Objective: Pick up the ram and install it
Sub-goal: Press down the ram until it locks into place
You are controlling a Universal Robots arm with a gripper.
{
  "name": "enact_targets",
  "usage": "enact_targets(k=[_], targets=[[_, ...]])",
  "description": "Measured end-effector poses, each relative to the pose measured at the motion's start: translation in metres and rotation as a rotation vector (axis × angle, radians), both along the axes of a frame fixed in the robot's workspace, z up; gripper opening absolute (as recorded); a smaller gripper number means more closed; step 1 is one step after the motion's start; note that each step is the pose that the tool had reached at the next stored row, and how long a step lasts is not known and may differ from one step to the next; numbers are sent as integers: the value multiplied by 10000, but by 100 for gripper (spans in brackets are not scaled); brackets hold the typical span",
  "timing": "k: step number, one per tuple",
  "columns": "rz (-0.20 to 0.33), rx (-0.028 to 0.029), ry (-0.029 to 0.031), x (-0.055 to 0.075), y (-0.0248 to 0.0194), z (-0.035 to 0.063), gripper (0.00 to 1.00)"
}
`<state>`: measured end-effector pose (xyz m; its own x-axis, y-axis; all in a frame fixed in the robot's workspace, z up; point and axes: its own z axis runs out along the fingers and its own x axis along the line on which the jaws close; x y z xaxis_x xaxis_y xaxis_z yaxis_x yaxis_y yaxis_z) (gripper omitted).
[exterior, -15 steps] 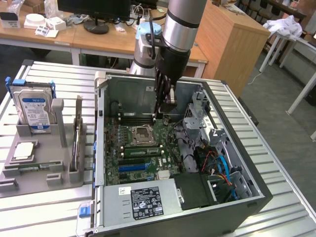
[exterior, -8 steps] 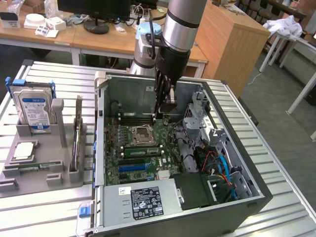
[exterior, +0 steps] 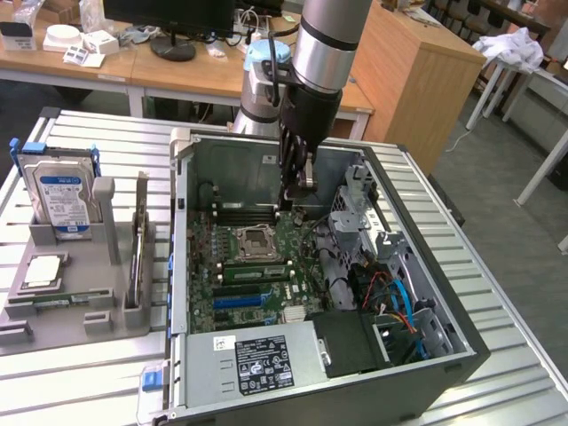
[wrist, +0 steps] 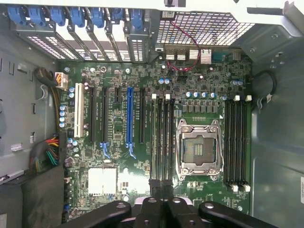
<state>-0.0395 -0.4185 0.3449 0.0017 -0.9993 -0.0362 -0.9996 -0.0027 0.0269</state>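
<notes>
My gripper [exterior: 297,204] hangs inside the open computer case [exterior: 461,355], over the motherboard [exterior: 266,284]. Its dark fingers [wrist: 153,186] are shut, and I see nothing between them. They sit in line with the bank of memory slots [wrist: 162,137] beside the empty processor socket [wrist: 199,148]. In the exterior view a long green stick that looks like the ram [exterior: 255,271] lies along those slots, in front of the socket. Whether it is fully seated I cannot tell. A second bank of slots [wrist: 236,142] sits on the other side of the socket.
On the exterior view's left a grey tray [exterior: 106,311] holds a silver hard drive with a blue label [exterior: 58,191], a small square chip [exterior: 43,271] and a thin green strip [exterior: 55,300] in its front groove. Cables and a drive cage [exterior: 390,293] crowd the case's right.
</notes>
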Motion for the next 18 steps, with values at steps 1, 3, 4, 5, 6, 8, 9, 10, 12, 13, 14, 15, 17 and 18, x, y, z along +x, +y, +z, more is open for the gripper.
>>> enact_targets(k=[1,3,4,5,6,8,9,10,12,13,14,15,17,18], targets=[[0,0,1,0,0,0,11],[0,0,0,0,0,0,11],[0,0,1,0,0,0,11],[0,-1,0,0,0,0,11],[1,-1,1,4,0,0,11],[1,-2,1,36,0,1,11],[1,-3,2,60,0,1,11],[1,-1,1,88,0,1,11],[-1,-1,2,146,0,1,11],[1,0,1,178,0,0,11],[1,0,2,206,0,0,11],[1,-1,1,225,0,0,11],[1,0,1,225,0,0,11],[0,-1,2,225,0,0,11]])
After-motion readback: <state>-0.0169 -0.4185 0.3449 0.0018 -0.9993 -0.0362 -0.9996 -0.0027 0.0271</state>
